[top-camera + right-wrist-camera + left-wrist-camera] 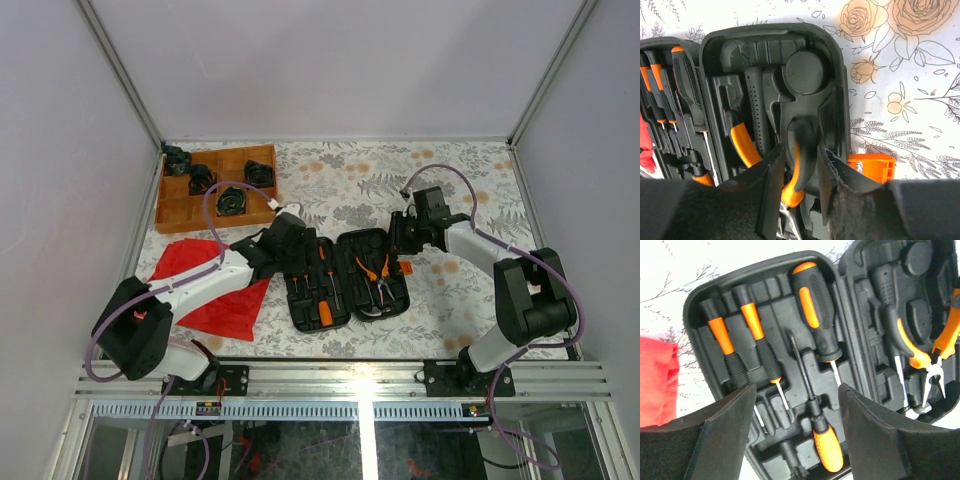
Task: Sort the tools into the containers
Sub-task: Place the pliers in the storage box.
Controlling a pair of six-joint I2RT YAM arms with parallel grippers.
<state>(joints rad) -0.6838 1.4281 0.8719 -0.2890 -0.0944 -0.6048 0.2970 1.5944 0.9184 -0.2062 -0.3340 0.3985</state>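
The black tool case (300, 305) lies open at the table's middle. Its left half (770, 295) holds several orange-and-black screwdrivers (815, 305) in moulded slots. Its right half (805, 75) holds orange-handled pliers (375, 270), which also show in the left wrist view (930, 355). My left gripper (797, 387) is open and empty just above the screwdriver half, seen from above at the case's far-left corner. My right gripper (801, 150) sits at the case's far right edge (400, 240), its jaws closed narrowly on one blurred pliers handle (800, 165).
A compartmented wooden tray (170, 215) with dark round parts stands at the back left. A red cloth (215, 290) lies left of the case, under my left arm. The case's orange latch (872, 167) sticks out on its right side. Grey walls enclose the floral table.
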